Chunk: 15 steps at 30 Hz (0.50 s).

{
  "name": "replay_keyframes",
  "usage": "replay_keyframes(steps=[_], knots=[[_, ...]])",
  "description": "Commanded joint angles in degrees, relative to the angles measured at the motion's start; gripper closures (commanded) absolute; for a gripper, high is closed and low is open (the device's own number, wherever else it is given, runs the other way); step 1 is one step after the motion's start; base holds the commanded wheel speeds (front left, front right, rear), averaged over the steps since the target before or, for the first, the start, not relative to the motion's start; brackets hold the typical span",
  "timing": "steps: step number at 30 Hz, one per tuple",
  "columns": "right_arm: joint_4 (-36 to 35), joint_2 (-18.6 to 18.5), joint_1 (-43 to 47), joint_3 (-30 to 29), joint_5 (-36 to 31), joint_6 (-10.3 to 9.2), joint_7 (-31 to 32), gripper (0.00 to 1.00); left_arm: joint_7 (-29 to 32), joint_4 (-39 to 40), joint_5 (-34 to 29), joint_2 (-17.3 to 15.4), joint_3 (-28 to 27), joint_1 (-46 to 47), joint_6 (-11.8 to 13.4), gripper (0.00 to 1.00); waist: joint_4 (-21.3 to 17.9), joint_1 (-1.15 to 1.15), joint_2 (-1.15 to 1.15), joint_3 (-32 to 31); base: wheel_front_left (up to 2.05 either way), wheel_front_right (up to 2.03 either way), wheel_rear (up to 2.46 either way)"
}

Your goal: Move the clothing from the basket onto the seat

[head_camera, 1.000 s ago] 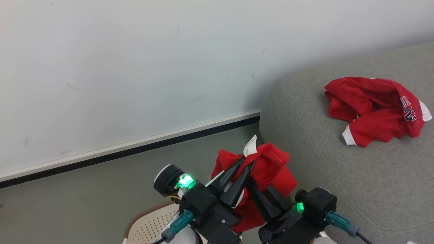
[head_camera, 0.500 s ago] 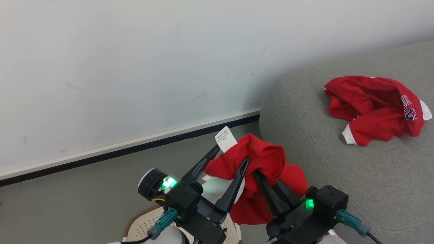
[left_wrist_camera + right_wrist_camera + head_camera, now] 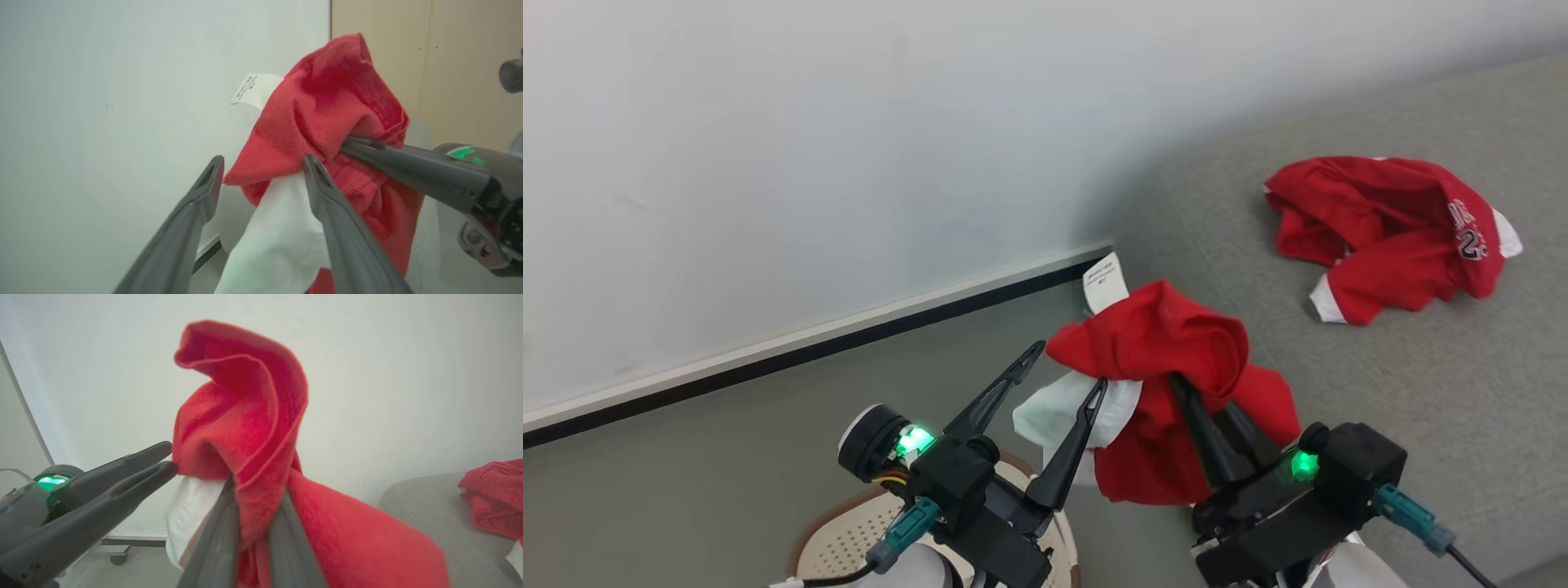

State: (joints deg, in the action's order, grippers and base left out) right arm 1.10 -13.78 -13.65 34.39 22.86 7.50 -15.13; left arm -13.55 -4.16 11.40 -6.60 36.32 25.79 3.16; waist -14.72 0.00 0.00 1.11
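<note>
Beside the seat (image 3: 1380, 392), your right gripper (image 3: 1183, 388) pinches the limp red garment (image 3: 1168, 343) at a bunched fold, left gripper (image 3: 1072, 366) spread wide; expect sagging.

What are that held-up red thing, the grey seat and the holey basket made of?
Red garment: soft matte knit fabric, likely cotton; it folds limply, with stitched hems. Seat: grey woven upholstery, finely flecked, with a seam. Basket: cream plastic, probably; smooth with regular moulded holes.

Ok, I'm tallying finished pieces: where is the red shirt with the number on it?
The numbered shirt lies crumpled on the grey seat, upper right in the head view, beyond the red garment held in the right gripper.
</note>
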Motion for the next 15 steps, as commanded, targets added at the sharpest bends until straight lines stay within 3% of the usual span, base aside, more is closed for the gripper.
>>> replay_keyframes(steps=[1,15], knots=[[-0.57,0.19,-0.77,-0.94,-0.67,-0.02,-0.11,1.00,0.23,0.34,-0.03,-0.41,0.04,-0.05,0.24,0.00,-3.08,0.00,0.00,1.55,0.00,0.00,0.00],[-3.95,1.57,-1.13,-6.20,-1.89,-0.02,-0.11,1.00,1.82,0.70,-1.24,-1.45,1.15,3.16,-0.43,0.00,-14.77,0.00,0.00,6.29,0.00,0.00,0.00]])
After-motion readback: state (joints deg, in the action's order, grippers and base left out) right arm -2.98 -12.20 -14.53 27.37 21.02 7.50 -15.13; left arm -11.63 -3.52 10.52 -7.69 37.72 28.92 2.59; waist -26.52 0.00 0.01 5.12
